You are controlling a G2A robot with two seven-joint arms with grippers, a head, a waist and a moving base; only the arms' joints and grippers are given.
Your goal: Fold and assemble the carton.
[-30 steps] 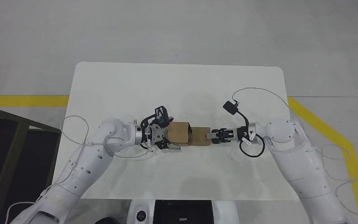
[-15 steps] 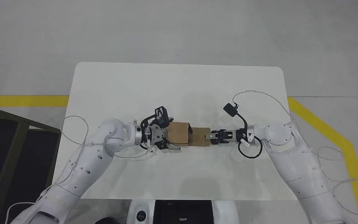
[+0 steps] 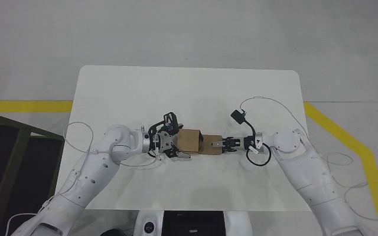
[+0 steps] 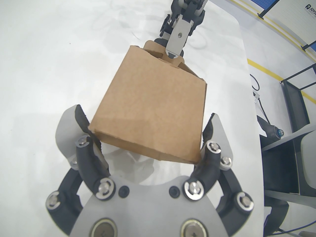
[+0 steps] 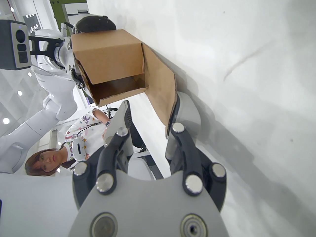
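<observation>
Carton [image 3: 189, 140] above mid-table [image 3: 189, 88], toward the front. Left gripper [image 4: 145, 124] clamps its left end, one finger on each side. Open end faces right, and the flap [image 5: 160, 89] juts out there between the right gripper [image 5: 153, 104] and its parted fingers.

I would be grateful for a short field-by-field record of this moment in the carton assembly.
carton: brown, held up above mid-table, one end open
flap: sticking out from the open end, well above the table surface
left gripper: spread wide, holding the carton at the end away from the opening
right gripper: open, one finger on each side of the flap's edge
table: white
</observation>
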